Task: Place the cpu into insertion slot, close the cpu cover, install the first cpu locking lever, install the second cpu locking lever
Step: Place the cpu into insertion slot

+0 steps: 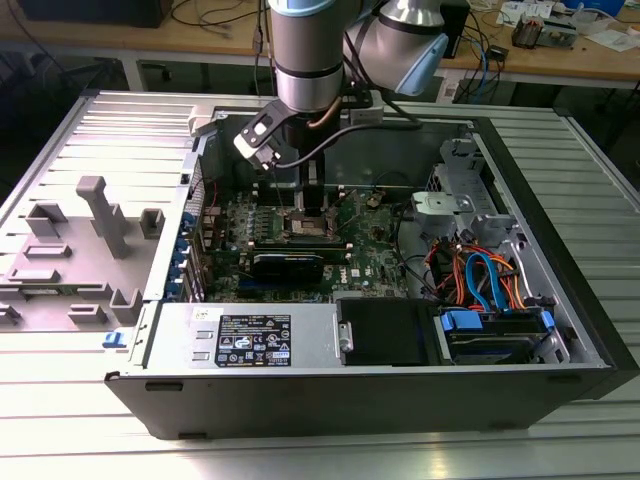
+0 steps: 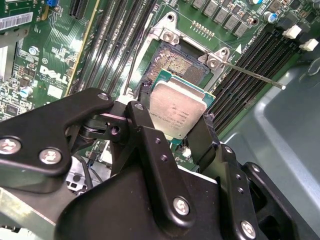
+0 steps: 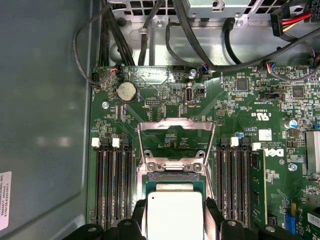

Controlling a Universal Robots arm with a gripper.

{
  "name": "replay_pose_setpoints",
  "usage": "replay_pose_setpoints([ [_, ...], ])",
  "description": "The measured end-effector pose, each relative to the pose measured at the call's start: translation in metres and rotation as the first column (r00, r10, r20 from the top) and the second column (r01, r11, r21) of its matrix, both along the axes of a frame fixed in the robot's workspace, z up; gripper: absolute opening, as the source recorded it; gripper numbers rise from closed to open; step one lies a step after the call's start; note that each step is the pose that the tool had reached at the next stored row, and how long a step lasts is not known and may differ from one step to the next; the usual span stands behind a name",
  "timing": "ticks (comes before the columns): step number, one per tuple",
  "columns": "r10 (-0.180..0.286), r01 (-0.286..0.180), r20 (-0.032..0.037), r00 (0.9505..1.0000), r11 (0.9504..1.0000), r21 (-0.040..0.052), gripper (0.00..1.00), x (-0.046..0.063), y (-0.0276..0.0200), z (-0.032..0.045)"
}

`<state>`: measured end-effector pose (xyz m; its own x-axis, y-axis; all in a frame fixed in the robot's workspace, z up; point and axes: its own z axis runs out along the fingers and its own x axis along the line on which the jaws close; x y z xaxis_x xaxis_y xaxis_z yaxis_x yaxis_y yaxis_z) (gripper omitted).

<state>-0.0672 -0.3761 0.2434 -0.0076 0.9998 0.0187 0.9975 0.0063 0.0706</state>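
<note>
Second wrist view: gripper (image 2: 175, 111) clenched on the cpu (image 2: 179, 102), black fingers (image 2: 141, 116) pinching two opposite edges, narrow gap exactly chip-wide. Cpu is flat and square, with a silvery-grey matte metal top and a green substrate rim showing. It is held over the insertion slot (image 2: 181, 64); whether it touches the slot can't be told. The slot's dark, fine-grained pin field is bare past the chip and framed by silver brackets with screws. A thin wire lever (image 2: 255, 75) sticks out from one slot corner over the memory slots (image 2: 245, 70).

First wrist view: same grip, cpu (image 3: 174, 216) between the fingers (image 3: 139, 211). The cpu cover (image 3: 175, 125), a grey metal frame with a big cut-out, is swung open off the slot (image 3: 172, 176). The slot sits mid-board between two banks of long black memory slots (image 3: 112, 185). A round coin cell (image 3: 126, 92) lies near the far edge of the green motherboard (image 3: 235, 115).

Exterior view: arm (image 1: 310, 50) reaches down into the open dark computer case (image 1: 300, 395), gripper (image 1: 308, 215) low over the motherboard (image 1: 375, 255). The case lies on the slatted metal bench (image 1: 60, 420). A grey plastic fixture (image 1: 95, 230) sits on the bench at the exterior view's left.
</note>
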Motion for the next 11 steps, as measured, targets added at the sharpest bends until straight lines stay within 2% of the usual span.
replay_pose_setpoints([
  [11, 0.001, -0.001, -0.0003, 1.0000, 1.0000, -0.0002, 0.54, -0.001, 0.0001, -0.0176],
])
